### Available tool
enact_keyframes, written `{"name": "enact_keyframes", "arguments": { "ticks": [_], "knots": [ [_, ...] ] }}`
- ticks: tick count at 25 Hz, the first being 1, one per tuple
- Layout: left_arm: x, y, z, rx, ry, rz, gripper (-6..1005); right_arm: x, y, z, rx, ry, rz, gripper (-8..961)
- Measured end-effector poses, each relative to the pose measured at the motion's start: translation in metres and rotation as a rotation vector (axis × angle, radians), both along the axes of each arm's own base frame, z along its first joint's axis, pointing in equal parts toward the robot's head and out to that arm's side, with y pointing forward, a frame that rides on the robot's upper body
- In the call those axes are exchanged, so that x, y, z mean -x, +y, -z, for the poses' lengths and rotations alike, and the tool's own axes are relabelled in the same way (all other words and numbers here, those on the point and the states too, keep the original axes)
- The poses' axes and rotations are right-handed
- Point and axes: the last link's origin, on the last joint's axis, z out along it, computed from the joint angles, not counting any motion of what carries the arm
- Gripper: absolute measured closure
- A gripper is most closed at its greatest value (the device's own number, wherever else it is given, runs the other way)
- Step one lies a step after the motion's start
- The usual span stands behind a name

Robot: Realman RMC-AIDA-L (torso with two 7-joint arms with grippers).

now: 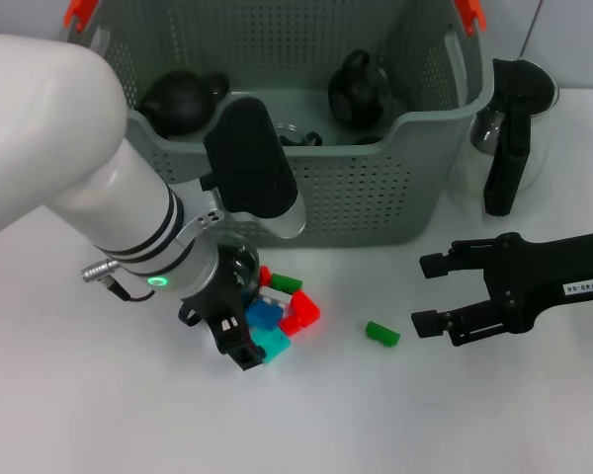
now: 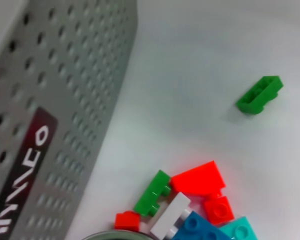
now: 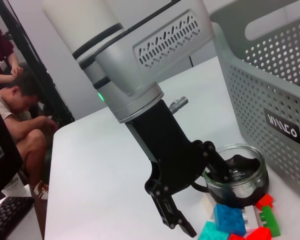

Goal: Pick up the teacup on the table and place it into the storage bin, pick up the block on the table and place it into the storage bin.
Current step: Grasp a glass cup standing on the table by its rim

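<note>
A clear glass teacup (image 1: 239, 269) stands on the white table just in front of the grey-green storage bin (image 1: 376, 197), next to a pile of red, blue, teal and green blocks (image 1: 282, 316). My left gripper (image 1: 245, 321) is open and down at the cup. In the right wrist view one finger (image 3: 225, 172) reaches inside the teacup (image 3: 250, 172) and the other finger (image 3: 177, 220) stays outside it. A single green block (image 1: 381, 334) lies apart to the right, also in the left wrist view as green block (image 2: 259, 94). My right gripper (image 1: 427, 293) hovers open just right of it.
Two black teapots (image 1: 178, 99) (image 1: 359, 89) and a glass cup (image 1: 292, 133) lie inside the bin. A glass pitcher with a black handle (image 1: 509, 128) stands right of the bin. The bin's front wall with its label (image 2: 25, 165) is close to the blocks.
</note>
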Motion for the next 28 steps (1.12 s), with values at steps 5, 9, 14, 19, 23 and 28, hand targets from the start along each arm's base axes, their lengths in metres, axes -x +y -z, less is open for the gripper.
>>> {"name": "enact_keyframes", "arguments": {
  "ticks": [5,9,14,19,23,28],
  "knots": [
    [-0.001,-0.002,0.001,0.014,0.006,0.001,282,-0.001,-0.001,0.000,0.000,0.000,0.002,7],
    [-0.004,-0.004,0.001,0.023,0.002,0.006,287,-0.001,-0.001,0.000,-0.001,0.001,0.003,7],
    [-0.005,-0.008,0.003,0.045,0.003,0.006,293,-0.002,-0.001,0.000,-0.001,0.001,0.004,6],
    [-0.007,-0.010,0.004,0.056,-0.004,0.006,300,-0.002,-0.002,0.000,-0.001,0.001,0.005,6],
    [-0.009,-0.010,0.003,0.059,-0.003,0.009,305,-0.003,-0.001,0.000,-0.006,-0.001,0.006,6],
    [-0.010,-0.012,0.004,0.069,-0.010,0.009,311,-0.003,0.000,0.000,-0.011,-0.004,0.008,7]
  ]
}}
